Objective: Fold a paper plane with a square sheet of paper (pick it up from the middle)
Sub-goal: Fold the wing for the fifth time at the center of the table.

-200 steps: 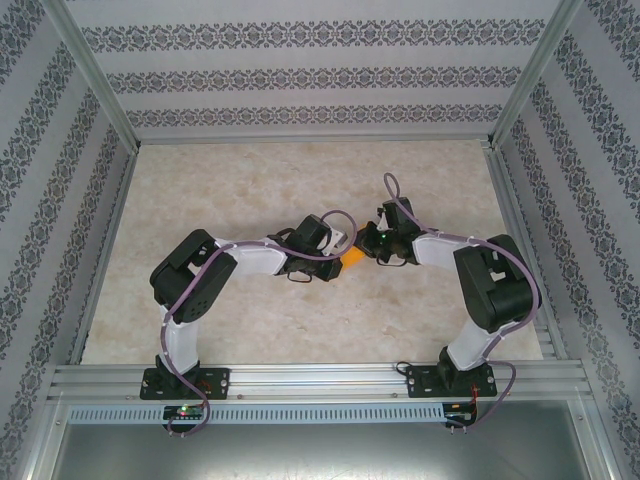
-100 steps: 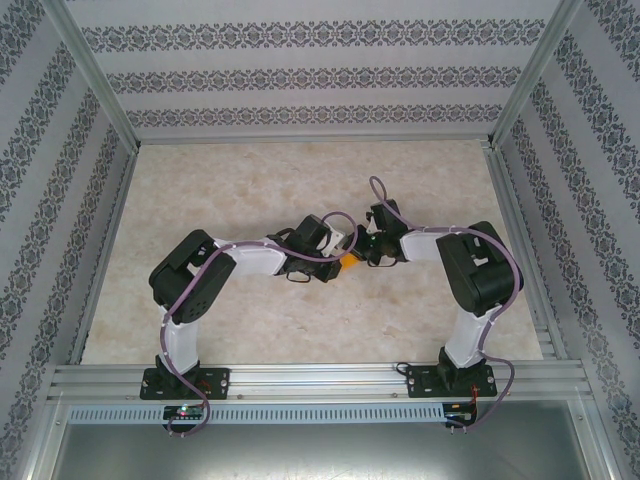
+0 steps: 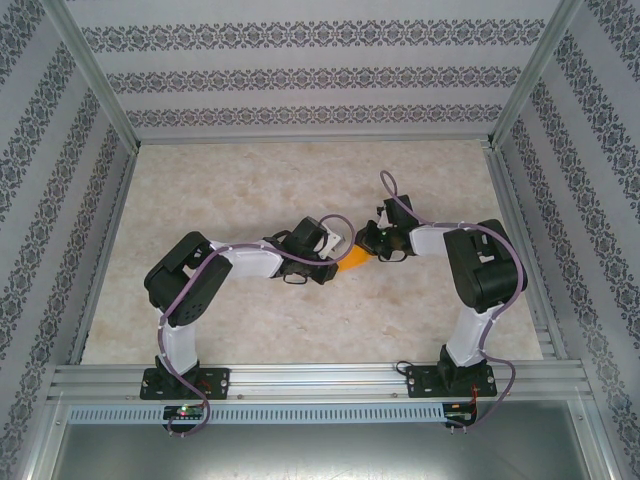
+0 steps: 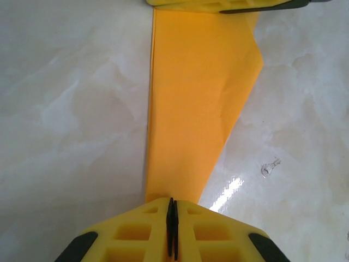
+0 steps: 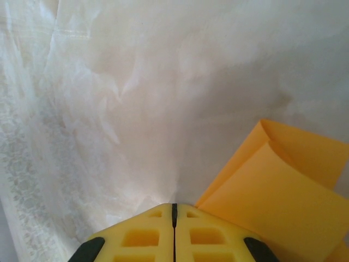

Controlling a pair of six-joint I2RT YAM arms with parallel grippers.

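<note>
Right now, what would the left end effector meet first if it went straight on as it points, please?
Probably the table top, just under the folded paper that the left end effector grips; depth is unclear.

From my console the left arm (image 3: 250, 260) and the right arm (image 3: 430, 240) look alike: smooth white link shells between bulky black joint housings, each rising from a black base plate (image 3: 185, 380) with visible bolts. A purple cable (image 3: 190, 300) runs along each arm in loose loops. On the wrist cameras the left fingers (image 4: 136, 234) and the right fingers (image 5: 131, 229) are bright yellow moulded blocks with square pockets, and I see black inserts (image 4: 76, 248) at their outer corners.
</note>
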